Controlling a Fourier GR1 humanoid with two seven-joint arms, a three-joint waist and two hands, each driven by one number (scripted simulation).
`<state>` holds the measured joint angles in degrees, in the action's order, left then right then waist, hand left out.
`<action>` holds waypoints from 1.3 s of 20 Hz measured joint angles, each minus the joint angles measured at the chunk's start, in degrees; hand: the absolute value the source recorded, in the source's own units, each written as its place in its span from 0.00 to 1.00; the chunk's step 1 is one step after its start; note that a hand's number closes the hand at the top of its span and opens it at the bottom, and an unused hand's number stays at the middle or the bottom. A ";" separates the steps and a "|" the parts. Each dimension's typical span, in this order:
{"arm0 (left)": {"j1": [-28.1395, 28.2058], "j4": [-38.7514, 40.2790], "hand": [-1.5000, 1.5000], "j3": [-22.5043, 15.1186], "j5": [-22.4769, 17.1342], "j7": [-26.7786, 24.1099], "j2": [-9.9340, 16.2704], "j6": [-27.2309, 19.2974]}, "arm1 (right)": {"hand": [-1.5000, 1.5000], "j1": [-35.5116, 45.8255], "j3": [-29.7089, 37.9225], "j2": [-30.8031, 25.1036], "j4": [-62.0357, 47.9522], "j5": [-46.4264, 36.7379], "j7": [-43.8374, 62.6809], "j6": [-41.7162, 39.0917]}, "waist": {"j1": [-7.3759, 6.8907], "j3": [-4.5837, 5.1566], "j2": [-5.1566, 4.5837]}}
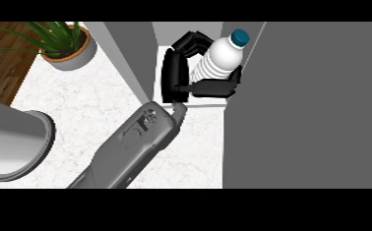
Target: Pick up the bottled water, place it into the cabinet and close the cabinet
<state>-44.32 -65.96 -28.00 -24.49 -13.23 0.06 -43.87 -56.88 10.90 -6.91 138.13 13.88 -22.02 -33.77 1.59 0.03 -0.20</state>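
- Black fingers (190,42) curled round the far side of the bottled water (216,60), thumb pressed across its near side: bottle gripped between them.
- Left hand (176,72) reaching into the cabinet (305,107), in the opening between the grey cabinet wall at left and the open door panel at right.
- Bottled water tilted, teal cap toward far right, ribbed white body just over the white shelf inside the opening.
- Grey forearm (138,141) running from the near left up to the hand, over the marble counter (80,97).
- Potted plant (67,45) at far left; a grey round object (22,144) at the left edge.
- Right hand out of sight.
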 measured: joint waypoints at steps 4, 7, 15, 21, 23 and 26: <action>-2.63 6.08 1.00 0.79 -0.27 -1.45 -0.03 0.33 | 0.00 0.89 1.53 -0.69 -0.36 0.61 0.39 -0.58 | 0.06 0.00 -0.07; -3.70 10.67 1.00 2.71 -1.62 -3.75 -0.03 1.82 | 0.00 1.02 2.23 -1.01 -0.53 1.13 0.59 -1.15 | 0.28 0.01 -0.18; -7.14 21.34 1.00 7.47 -7.05 -11.37 -0.05 4.17 | 0.00 2.28 3.29 -1.67 -1.21 2.95 1.19 -1.98 | 0.97 0.03 -0.44; -12.11 32.15 1.00 9.23 -6.20 -15.68 0.05 5.53 | 0.00 3.56 2.17 -1.59 -1.42 3.49 2.27 -2.15 | 1.22 0.02 -0.56; -14.13 35.53 0.00 8.84 -4.87 -14.89 0.56 5.82 | 0.00 3.48 1.91 -1.52 -1.34 3.69 2.43 -2.12 | 1.14 0.02 -0.53; -16.84 40.21 0.00 8.72 -3.44 -15.01 0.45 6.04 | 0.00 3.49 1.74 -1.21 -1.39 3.97 2.53 -1.94 | 1.28 0.02 -0.58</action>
<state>-61.16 -25.75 -19.28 -27.93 -28.24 0.51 -37.83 -53.39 12.64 -8.12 136.74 17.85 -19.48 -35.71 2.87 0.05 -0.78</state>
